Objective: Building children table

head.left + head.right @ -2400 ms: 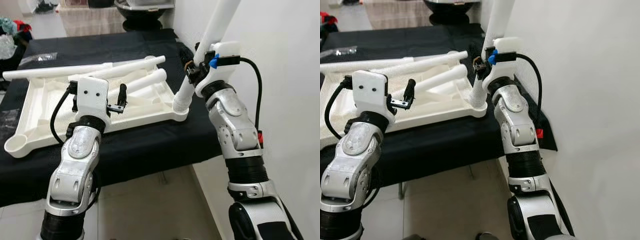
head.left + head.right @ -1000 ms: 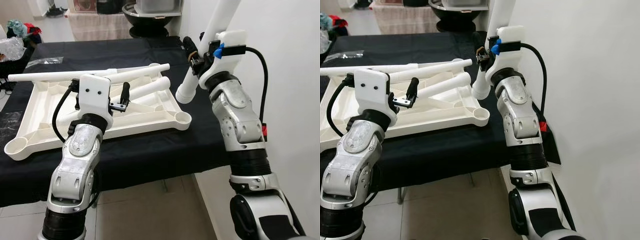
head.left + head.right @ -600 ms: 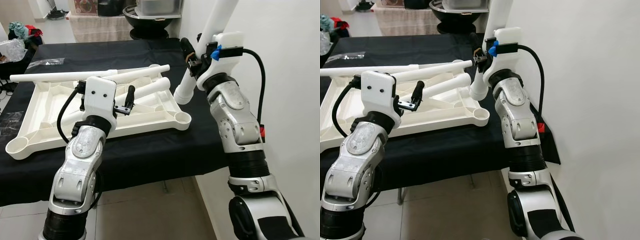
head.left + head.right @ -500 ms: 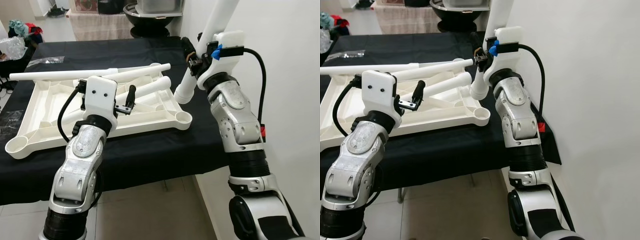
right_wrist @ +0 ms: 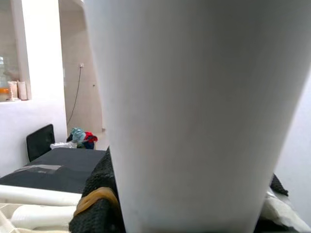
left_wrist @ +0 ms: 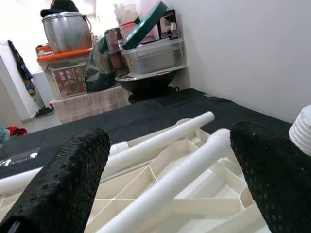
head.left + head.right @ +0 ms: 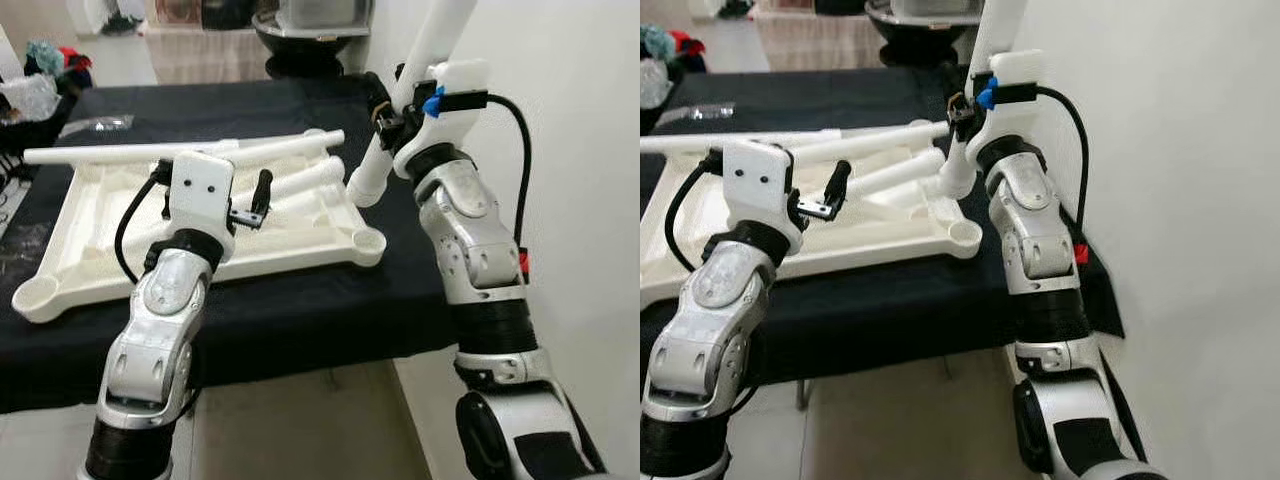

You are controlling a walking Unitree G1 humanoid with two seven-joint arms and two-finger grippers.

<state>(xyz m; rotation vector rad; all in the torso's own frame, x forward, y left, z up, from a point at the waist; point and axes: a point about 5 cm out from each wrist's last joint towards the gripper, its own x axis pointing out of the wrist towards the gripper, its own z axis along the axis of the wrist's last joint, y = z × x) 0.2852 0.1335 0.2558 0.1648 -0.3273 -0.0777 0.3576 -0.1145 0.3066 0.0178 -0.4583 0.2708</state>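
An upside-down white tabletop lies on the black-clothed table, with round sockets at its corners. My right gripper is shut on a white table leg and holds it tilted; the leg looms close in the right wrist view. The leg's lower end hangs above and behind the near right socket, apart from it. Three loose legs rest across the tabletop. My left gripper hovers open over the tabletop's middle, its fingers wide apart with nothing between them.
A white wall runs close along the right side of the table. A clear plastic bag lies at the table's back left. Pots and boxes on a shelf stand behind the table. Tiled floor lies below the table's near edge.
The held leg's lower end stood at the near right socket 2.4 s ago; it now hangs lifted clear of it. My left gripper has drifted slightly to the right.
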